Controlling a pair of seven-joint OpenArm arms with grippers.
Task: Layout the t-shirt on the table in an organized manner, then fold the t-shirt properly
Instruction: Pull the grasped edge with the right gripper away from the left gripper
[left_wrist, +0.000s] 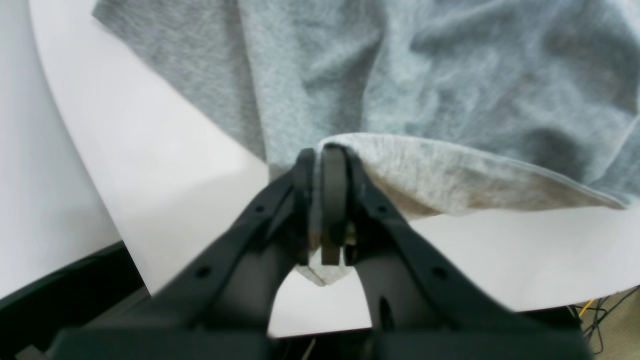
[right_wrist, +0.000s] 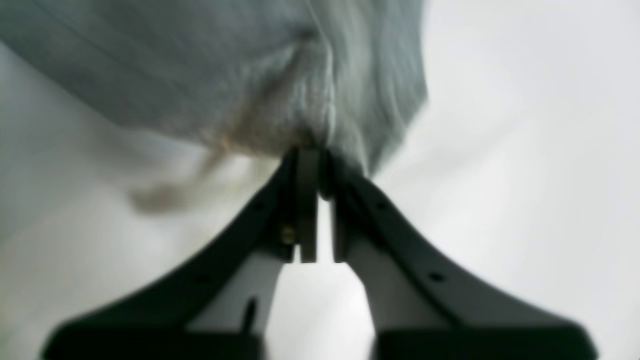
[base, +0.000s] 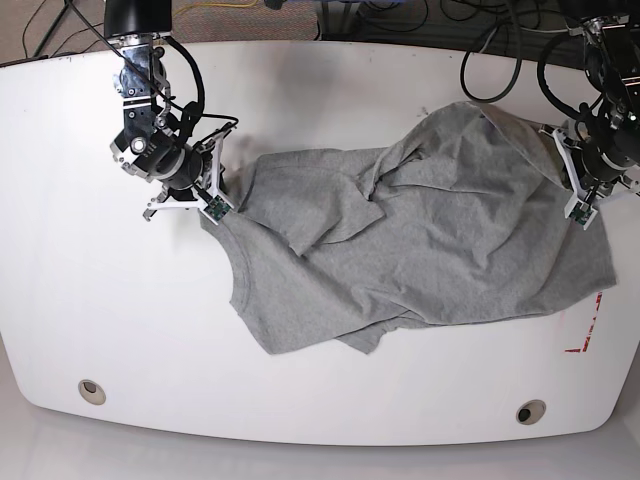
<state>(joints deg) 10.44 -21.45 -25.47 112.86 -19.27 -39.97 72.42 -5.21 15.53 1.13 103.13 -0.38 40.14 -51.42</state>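
The grey t-shirt (base: 420, 230) lies crumpled and spread across the middle of the white table (base: 120, 330), with no lettering showing. At the table's right my left gripper (base: 582, 208) holds the shirt's edge. The left wrist view shows that gripper (left_wrist: 325, 155) shut, with a fold of the t-shirt (left_wrist: 450, 75) pinched between its pads well above the table (left_wrist: 150, 165). At the left my right gripper (base: 215, 205) sits at the shirt's other end. In the blurred right wrist view its jaws (right_wrist: 317, 160) stand slightly apart, a slit of light between them, and the t-shirt (right_wrist: 225, 75) bunches at the tips.
Two round grommet holes (base: 91, 390) (base: 530, 411) sit near the front edge. A red corner mark (base: 590, 335) lies at the front right. Cables (base: 400, 15) run behind the table's back edge. The table's rounded edge (left_wrist: 75, 125) is close beside my left gripper.
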